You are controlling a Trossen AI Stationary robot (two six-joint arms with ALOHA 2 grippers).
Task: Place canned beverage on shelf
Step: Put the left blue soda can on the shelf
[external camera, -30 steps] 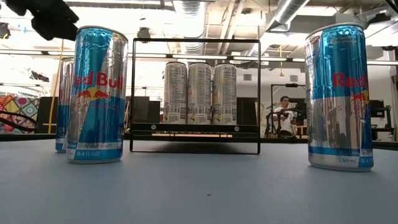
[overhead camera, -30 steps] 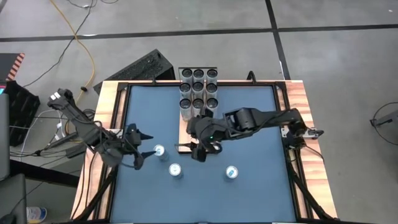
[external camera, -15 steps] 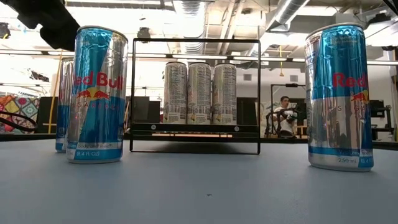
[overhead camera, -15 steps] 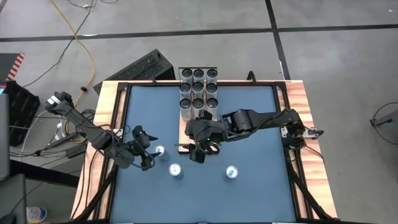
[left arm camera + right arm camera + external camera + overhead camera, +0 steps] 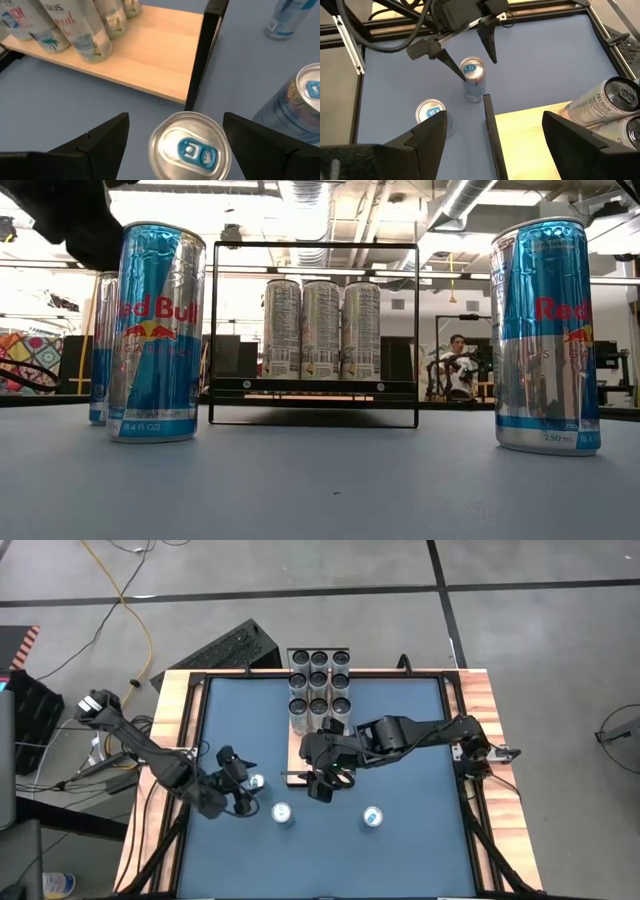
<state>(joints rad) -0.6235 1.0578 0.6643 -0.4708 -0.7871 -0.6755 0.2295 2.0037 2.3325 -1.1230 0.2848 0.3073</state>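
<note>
The left gripper (image 5: 243, 797) hangs spread wide over a slim blue-and-silver beverage can (image 5: 189, 146) standing upright on the blue table (image 5: 420, 750), its fingers (image 5: 97, 142) flanking the can's silver pull-tab top without touching it. The can sits just beside the black end rail of the long light-wood shelf (image 5: 145, 55). The right gripper (image 5: 322, 780) waits unclenched above the shelf's near end.

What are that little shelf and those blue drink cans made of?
The shelf looks like pale, matte wood with faint grain; its end rail seems black metal, thin and straight. The can appears to be aluminium, with a shiny silver top and pull tab.
</note>
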